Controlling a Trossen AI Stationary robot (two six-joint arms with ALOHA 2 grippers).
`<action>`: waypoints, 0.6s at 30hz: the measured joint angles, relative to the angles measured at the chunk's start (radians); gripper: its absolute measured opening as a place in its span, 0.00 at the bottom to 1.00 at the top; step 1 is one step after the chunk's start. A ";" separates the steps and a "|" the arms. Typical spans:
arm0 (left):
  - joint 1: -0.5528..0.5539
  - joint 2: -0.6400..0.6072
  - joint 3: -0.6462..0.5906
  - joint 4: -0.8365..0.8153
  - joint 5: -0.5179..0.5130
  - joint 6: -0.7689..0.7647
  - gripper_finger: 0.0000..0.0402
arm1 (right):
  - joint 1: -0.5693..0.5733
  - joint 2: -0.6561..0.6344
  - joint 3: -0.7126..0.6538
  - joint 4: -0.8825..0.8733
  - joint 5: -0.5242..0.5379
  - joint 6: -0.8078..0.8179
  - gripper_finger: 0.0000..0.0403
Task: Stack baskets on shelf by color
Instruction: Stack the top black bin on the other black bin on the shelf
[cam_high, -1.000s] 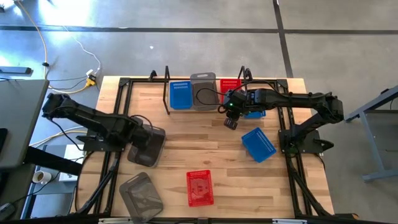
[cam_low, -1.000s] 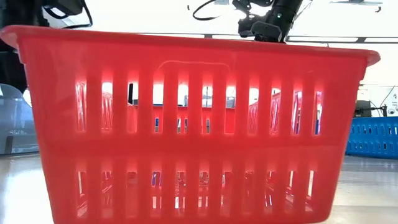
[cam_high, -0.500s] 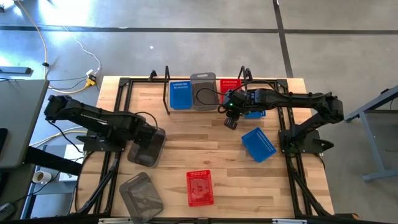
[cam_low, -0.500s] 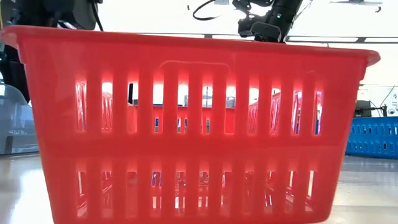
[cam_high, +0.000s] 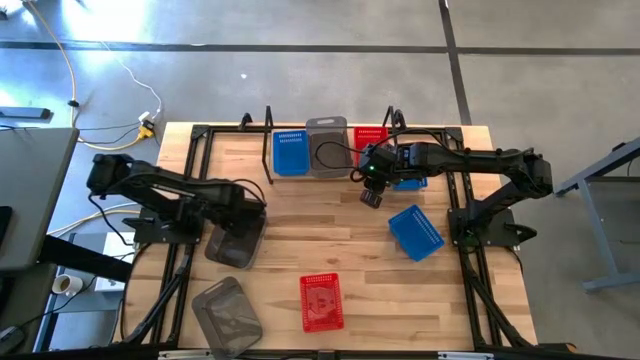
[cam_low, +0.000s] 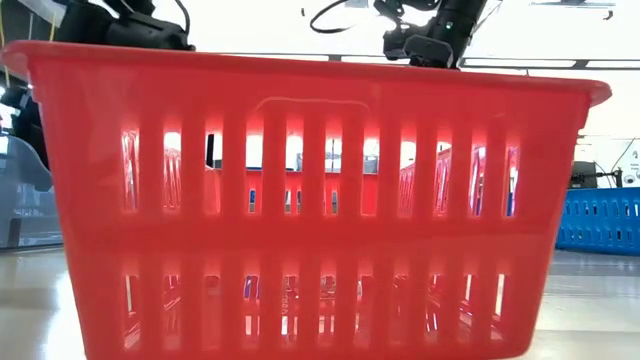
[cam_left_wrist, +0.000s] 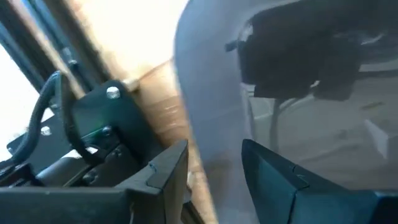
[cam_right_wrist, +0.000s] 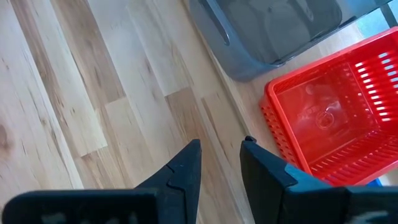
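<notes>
My left gripper (cam_high: 238, 212) is open and points down over a grey basket (cam_high: 237, 242) at the table's left. In the left wrist view its fingers (cam_left_wrist: 163, 169) stand on either side of that basket's near wall (cam_left_wrist: 202, 124), one inside and one outside. My right gripper (cam_right_wrist: 221, 158) hangs open above bare wood in front of the shelf (cam_high: 268, 135), holding nothing. On the shelf sit a blue basket (cam_high: 290, 152), a grey basket (cam_high: 328, 147) and a red basket (cam_high: 370, 134). On the table lie a red basket (cam_high: 321, 301), a blue basket (cam_high: 415, 232) and a second grey basket (cam_high: 226, 313).
Black rail frames (cam_high: 190, 200) run along both sides of the table under the arms. More blue plastic (cam_high: 410, 183) shows beneath my right arm by the shelf's right end. The red basket (cam_low: 300, 200) fills the low view. Bare wood lies at the table's middle.
My left gripper has moved down and toward the table's right, onto the grey basket, turning a little as it went. It has stayed open. My right arm and the baskets have kept still.
</notes>
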 joint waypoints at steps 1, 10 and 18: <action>0.001 0.008 0.000 0.010 0.006 0.007 0.35 | 0.000 0.000 0.000 -0.001 0.000 0.000 0.24; 0.005 0.026 0.000 0.003 0.009 0.025 0.18 | 0.000 0.000 0.000 -0.002 0.000 0.000 0.24; 0.005 0.002 0.009 0.001 0.009 -0.049 0.03 | 0.000 0.000 0.000 -0.003 -0.006 -0.003 0.24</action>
